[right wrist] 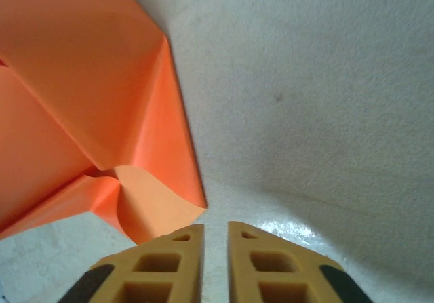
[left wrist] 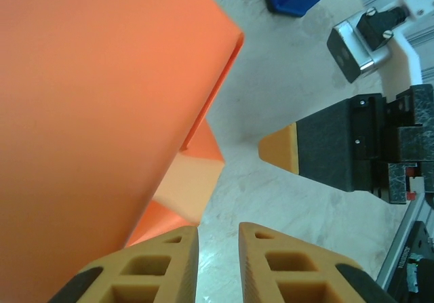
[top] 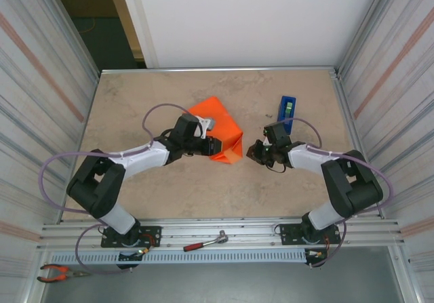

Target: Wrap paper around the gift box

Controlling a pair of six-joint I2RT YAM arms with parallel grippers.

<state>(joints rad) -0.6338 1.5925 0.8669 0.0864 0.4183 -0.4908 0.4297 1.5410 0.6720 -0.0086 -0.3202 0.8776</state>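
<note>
The orange paper [top: 218, 132] lies folded into a bundle at the table's middle; the gift box is hidden inside it. My left gripper [top: 209, 146] sits at the bundle's near left side. In the left wrist view its jaws [left wrist: 218, 234] stand a narrow gap apart over bare table with nothing between them, and the paper [left wrist: 102, 113] rises just to their left. My right gripper [top: 252, 151] hovers just right of the bundle. Its jaws [right wrist: 215, 230] are also slightly open and empty, beside a loose folded corner of the paper [right wrist: 152, 211].
A blue tape dispenser [top: 286, 112] stands behind the right gripper. A red-handled ratchet [top: 203, 242] lies on the front rail, and pliers [top: 57, 272] lie at the lower left. Metal walls close in the beige table [top: 169, 188] on both sides.
</note>
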